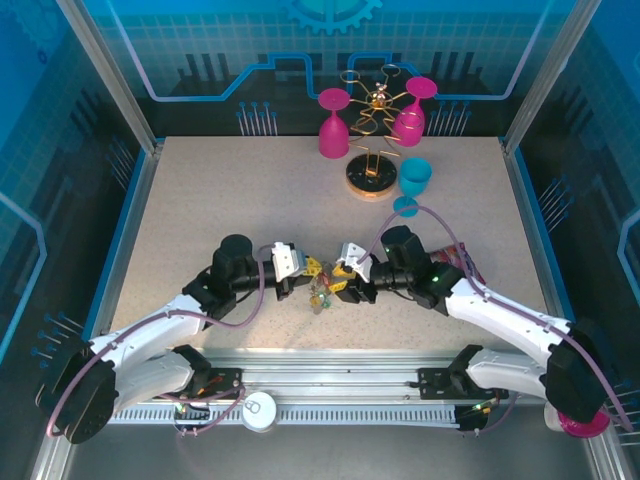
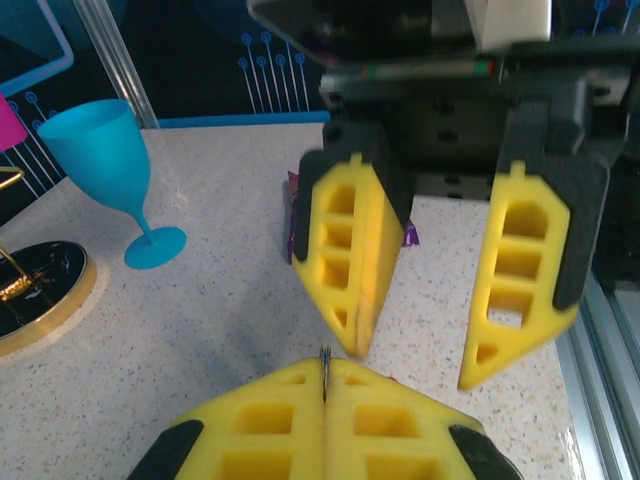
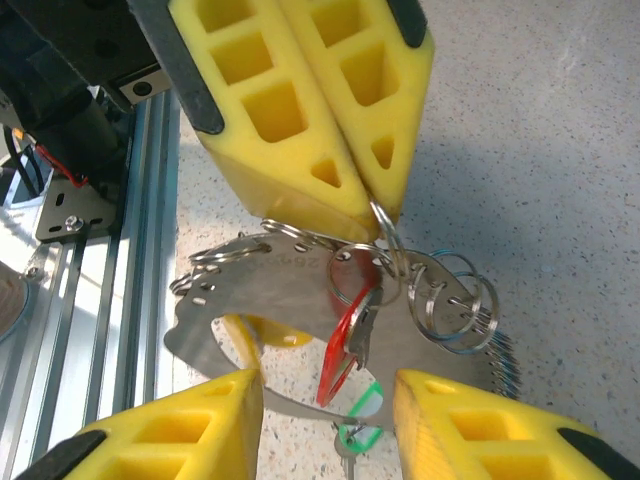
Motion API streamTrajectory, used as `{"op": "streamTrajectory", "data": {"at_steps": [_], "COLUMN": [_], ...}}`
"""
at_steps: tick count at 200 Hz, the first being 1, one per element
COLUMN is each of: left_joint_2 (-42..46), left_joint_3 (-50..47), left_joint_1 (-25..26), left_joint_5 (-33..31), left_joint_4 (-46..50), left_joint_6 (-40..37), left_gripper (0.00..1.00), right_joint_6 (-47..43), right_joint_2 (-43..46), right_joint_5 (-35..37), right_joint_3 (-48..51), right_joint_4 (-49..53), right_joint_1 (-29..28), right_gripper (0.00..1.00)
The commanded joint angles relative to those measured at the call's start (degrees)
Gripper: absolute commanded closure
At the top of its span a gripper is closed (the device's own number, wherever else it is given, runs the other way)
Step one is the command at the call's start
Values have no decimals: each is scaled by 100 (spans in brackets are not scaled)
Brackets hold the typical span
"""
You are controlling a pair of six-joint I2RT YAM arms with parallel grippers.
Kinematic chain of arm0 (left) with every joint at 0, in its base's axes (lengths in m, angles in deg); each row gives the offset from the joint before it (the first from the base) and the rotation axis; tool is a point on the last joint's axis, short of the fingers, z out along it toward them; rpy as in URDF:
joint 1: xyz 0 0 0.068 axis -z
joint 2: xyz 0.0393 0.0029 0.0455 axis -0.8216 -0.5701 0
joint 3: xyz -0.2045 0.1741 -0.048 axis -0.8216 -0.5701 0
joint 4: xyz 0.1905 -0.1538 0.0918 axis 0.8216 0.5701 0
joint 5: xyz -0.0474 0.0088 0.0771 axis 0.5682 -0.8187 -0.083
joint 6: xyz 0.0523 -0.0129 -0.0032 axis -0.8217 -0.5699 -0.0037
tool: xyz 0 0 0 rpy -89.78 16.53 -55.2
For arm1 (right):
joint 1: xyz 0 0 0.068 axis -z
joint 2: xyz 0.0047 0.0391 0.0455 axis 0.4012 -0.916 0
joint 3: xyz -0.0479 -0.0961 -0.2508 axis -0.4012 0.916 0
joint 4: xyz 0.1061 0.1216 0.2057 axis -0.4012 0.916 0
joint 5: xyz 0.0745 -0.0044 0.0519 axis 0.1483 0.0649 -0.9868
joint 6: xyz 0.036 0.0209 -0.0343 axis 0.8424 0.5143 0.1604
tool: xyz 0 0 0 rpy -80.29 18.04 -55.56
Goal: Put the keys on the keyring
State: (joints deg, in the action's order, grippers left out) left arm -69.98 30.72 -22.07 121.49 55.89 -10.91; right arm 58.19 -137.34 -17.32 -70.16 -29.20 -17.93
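Over the speckled worktop [image 1: 200,200], frame centre, our left claw [image 3: 372,205] pinches the keyring [image 3: 285,272] by its rim; we judge it thin, stiff, slippery, its light keys [image 3: 342,350] best taken by plastic heads; right claw [image 3: 325,388] gapes wide.

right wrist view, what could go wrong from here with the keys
1. The left pincer pinches a thin wire ring only at its very tips; a tug could slip it out and drop the whole bunch.
2. The red key and green key hang close together in front of the open right pincer; closing might catch both, or the keyring behind them.
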Motion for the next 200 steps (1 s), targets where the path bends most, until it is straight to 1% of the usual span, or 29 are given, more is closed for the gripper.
{"op": "streamTrajectory", "data": {"at_steps": [1, 18, 30, 48, 60, 91, 102, 133, 165, 200], "left_joint_2": [133, 134, 126, 105, 84, -31, -76, -114, -75, -22], "left_joint_3": [-99, -135, -155, -155, -160, -202, -217, -196, -190, -176], "left_joint_1": [26, 28, 23, 23, 22, 26, 31, 24, 15, 13], "left_joint_5": [73, 95, 116, 151, 155, 233, 262, 310, 293, 252], "left_joint_4": [-530, -631, -697, -745, -806, -1198, -1333, -1341, -1197, -1070], "left_joint_6": [333, 442, 503, 577, 640, 894, 959, 948, 835, 700], "left_gripper": [100, 100, 100, 100, 100, 100, 100, 100, 100, 100], "right_joint_6": [344, 348, 316, 282, 261, 193, 177, 133, 5, -170], "right_joint_2": [-161, -273, -351, -419, -439, -574, -635, -706, -513, -45], "right_joint_5": [147, 140, 129, 96, 25, -210, -269, -259, 95, 513], "right_joint_3": [52, 14, -35, -91, -109, -227, -282, -391, -369, -215], "right_joint_4": [-722, -820, -827, -776, -769, -740, -738, -707, -474, -28], "right_joint_1": [-82, -104, -120, -125, -148, -278, -330, -402, -387, -230], "right_gripper": [62, 63, 69, 84, 91, 99, 100, 100, 100, 100]}}
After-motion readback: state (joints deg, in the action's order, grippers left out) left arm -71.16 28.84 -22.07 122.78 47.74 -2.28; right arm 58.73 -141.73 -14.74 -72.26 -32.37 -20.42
